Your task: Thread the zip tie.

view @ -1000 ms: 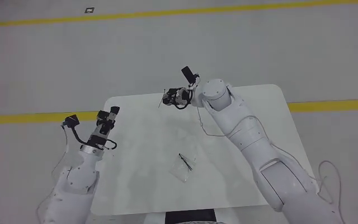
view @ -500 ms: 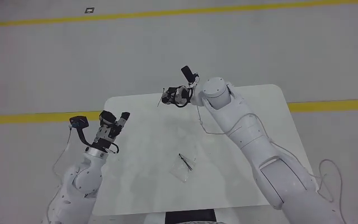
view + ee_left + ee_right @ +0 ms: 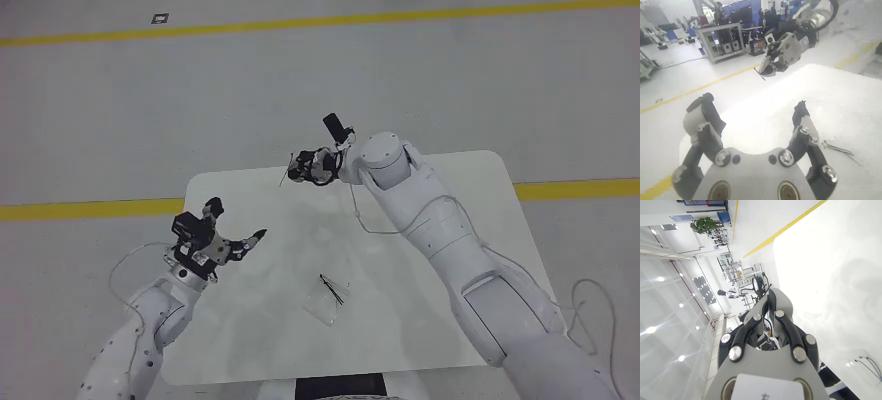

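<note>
We see a white table (image 3: 260, 330) with rounded corners; the right arm (image 3: 440, 240) stretches across it to its far edge, and the left arm (image 3: 150, 310) comes in over its left edge; the left tool (image 3: 237, 222) hangs above the left part of the table with its two fingers spread wide apart and nothing between them, as its own wrist view (image 3: 754, 100) shows plainly; the right tool (image 3: 297, 170) sits at the far edge, well apart from the left one, its fingers pressed together on the zip tie (image 3: 758, 73), a thin black strip that sticks out past the fingertips and off the table's edge; nearer the robot, about mid-table, a small clear bag (image 3: 325, 308) lies flat, and spare zip ties (image 3: 331, 289) rest on it, thin and dark, touching one another.
</note>
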